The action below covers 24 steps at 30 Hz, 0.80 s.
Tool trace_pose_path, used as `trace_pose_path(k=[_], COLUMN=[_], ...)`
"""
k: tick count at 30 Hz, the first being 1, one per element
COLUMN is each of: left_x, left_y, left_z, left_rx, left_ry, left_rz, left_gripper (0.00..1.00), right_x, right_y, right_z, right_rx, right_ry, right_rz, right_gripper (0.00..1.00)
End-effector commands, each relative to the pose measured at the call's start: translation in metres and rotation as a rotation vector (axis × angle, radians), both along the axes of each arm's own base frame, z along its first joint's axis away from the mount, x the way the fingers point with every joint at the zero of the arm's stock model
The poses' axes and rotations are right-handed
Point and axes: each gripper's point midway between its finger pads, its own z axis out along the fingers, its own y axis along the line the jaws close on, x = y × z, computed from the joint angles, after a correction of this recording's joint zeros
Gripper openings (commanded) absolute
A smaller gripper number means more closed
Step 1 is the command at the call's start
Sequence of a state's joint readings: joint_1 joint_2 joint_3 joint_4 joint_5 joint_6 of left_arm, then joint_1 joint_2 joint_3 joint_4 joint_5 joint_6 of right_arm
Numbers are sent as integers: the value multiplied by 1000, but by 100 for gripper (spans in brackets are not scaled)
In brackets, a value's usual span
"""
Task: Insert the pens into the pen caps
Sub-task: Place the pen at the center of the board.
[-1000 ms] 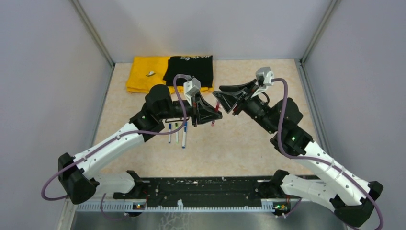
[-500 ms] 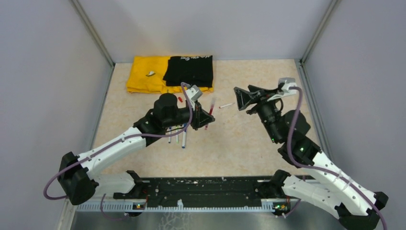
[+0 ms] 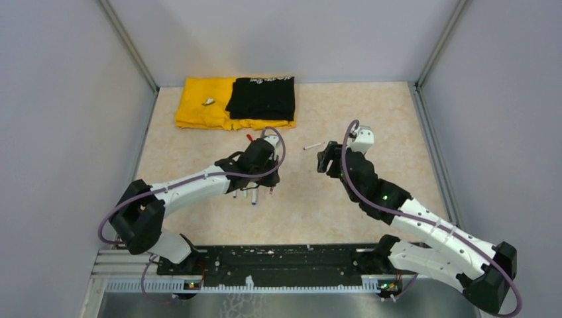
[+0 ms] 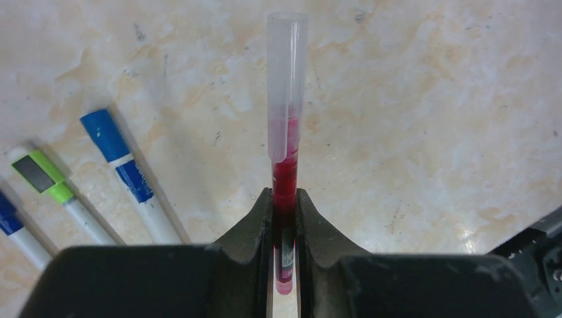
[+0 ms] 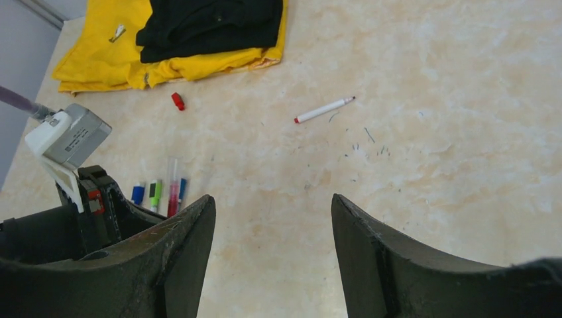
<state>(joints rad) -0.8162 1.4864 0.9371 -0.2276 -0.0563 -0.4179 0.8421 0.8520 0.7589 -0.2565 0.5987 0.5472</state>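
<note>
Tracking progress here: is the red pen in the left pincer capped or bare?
Capped. A clear cap covers the far end of the red pen, red showing through its lower part; the left pincer clamps the barrel.

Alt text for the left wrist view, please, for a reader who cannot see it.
The left pincer is shut on a slim dark-red pen, a clear plastic cap over its far end, over the beige marbled table. At the frame's left lie a blue-capped white marker and a green-capped white marker.
</note>
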Motion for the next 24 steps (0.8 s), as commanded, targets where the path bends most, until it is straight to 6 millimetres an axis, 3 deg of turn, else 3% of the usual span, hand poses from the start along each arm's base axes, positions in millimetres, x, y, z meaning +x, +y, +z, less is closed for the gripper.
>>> trace_pose_path(k=[1,11,24], left_x=[3,-4,-4], left_y=[21,54,53], left_z=[-14,-53,-72], left_rx=[63,204,270], left_ry=[36,112,147], left_rz=[154,338,336], left_gripper=[0,0,0], right_x=[-3,-3,-5], right_y=[12,13,20], right_z=[-10,-26,-42], right_rx=[85,60,40], right_ry=[51,91,137], right_rz=[6,-1,25], right_gripper=[64,64,64])
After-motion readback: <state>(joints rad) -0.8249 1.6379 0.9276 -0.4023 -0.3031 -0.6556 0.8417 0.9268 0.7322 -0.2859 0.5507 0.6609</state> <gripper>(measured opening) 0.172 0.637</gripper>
